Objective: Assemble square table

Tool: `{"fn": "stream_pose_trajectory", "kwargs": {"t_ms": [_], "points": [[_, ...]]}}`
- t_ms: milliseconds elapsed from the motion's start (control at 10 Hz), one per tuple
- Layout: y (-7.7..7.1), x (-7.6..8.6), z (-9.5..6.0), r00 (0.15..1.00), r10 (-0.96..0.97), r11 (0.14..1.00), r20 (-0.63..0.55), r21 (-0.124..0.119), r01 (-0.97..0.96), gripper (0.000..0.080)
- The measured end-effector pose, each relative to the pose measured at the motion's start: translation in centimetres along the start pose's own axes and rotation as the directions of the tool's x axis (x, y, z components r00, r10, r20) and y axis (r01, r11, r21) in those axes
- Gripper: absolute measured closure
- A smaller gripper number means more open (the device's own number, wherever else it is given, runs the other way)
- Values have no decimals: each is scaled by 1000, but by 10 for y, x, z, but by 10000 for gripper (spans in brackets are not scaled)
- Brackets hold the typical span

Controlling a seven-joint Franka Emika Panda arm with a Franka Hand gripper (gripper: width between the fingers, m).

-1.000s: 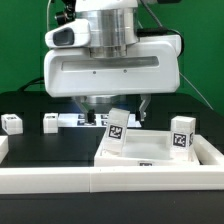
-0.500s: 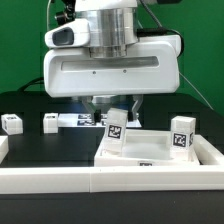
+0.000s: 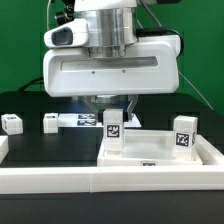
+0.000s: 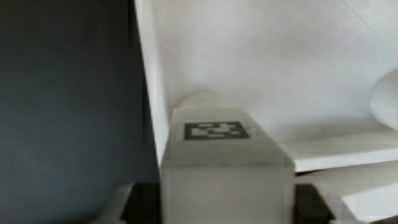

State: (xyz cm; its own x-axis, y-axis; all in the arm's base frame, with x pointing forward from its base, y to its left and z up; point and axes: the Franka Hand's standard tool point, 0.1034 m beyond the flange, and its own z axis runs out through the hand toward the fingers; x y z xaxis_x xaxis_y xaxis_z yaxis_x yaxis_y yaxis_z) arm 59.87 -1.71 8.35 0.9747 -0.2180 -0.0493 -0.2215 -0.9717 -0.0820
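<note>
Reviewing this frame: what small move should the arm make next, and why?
Probably start twisting the leg down into the table top. The end effector looks closed on the leg, which stands upright on the top near its corner at the exterior view's left. Whether it is seated cannot be seen.

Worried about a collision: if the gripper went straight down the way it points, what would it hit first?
Probably the leg standing between the jaws of the gripper, then the table top beneath; depth is unclear.

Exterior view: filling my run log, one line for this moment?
hand: closed on leg | leg: upright at tabletop corner | other leg: upright, exterior view's right
</note>
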Motion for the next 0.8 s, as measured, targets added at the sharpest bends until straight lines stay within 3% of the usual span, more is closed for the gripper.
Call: {"fn": "stream_pose_trajectory", "kwargs": {"t_ms": [100,200,500,800], "points": [[0,0,0,1000,31,1000,0,5,-31,511],[2,0,0,985,175,984,0,26,-175,511],[1,2,1,888,460,888,-3,31,-460,509],[-3,2,2,732,681,732,4,31,-681,509]]}}
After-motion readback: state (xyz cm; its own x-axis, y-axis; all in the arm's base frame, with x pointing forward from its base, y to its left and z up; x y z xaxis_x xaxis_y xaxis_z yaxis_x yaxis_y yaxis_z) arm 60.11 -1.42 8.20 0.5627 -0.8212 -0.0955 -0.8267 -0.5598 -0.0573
